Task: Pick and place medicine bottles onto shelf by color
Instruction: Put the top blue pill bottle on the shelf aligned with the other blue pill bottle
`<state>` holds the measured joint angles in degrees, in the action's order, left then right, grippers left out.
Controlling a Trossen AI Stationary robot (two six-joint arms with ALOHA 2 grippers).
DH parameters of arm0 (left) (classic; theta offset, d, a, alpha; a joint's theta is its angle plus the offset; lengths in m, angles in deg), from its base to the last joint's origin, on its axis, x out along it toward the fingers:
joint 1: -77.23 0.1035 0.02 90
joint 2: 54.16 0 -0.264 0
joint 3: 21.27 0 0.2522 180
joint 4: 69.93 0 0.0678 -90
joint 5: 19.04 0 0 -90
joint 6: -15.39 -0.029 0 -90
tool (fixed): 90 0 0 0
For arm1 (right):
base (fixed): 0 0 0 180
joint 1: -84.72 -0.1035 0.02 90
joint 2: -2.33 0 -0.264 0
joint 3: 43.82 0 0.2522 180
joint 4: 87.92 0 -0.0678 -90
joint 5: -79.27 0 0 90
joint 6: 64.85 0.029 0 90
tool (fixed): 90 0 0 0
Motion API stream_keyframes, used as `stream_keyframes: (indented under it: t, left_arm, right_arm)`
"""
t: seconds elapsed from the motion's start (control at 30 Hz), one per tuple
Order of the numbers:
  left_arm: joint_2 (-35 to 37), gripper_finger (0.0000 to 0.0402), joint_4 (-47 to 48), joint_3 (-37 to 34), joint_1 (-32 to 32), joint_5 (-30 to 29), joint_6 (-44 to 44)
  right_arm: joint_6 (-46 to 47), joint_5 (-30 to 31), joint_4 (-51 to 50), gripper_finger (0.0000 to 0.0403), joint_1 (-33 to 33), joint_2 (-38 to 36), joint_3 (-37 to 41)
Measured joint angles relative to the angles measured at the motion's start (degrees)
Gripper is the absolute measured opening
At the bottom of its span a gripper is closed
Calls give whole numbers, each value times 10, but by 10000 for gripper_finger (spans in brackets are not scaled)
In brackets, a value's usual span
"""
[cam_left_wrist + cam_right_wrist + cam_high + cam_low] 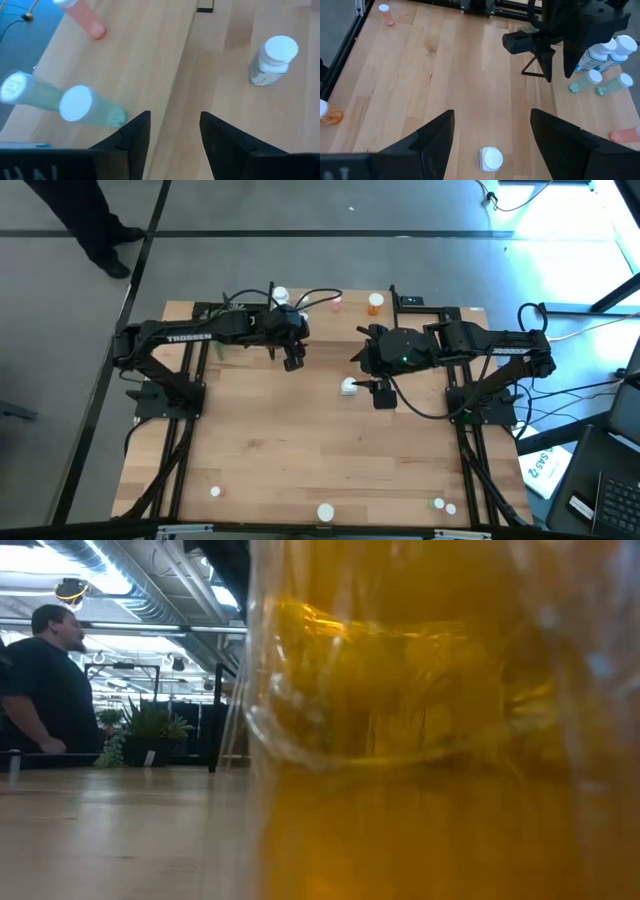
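Several medicine bottles stand on the shelf (pixel 150 60) along the table's far side: two pale green ones (pixel 85 106), a pink one (pixel 82 15) and white ones (pixel 602 52). One white bottle (pixel 349 387) stands alone on the table's middle. My right gripper (pixel 383 392) hovers open just right of it; in its wrist view the bottle (pixel 491 158) shows low between the fingers, untouched. My left gripper (pixel 292 360) hangs open beside the shelf's near edge with nothing between its fingers (pixel 135 135). An orange bottle (pixel 440 740) fills most of the low view.
Loose bottles stand along the table's near edge (pixel 215 492), (pixel 326 511), (pixel 438 503). An orange bottle (pixel 374 303) stands at the far edge. Bare wood (pixel 300 440) lies between the arms and the near edge. A person (pixel 45 680) stands beyond the table.
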<state>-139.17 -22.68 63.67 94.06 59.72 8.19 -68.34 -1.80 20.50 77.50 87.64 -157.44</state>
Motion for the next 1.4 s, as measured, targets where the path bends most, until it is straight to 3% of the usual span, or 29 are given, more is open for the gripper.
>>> stream_keyframes:
  t: [1.4]
  left_arm:
    - [-31,150,-18,-1,54,-3,-55]
  right_arm:
    - [0,0,3,264,0,0,0]
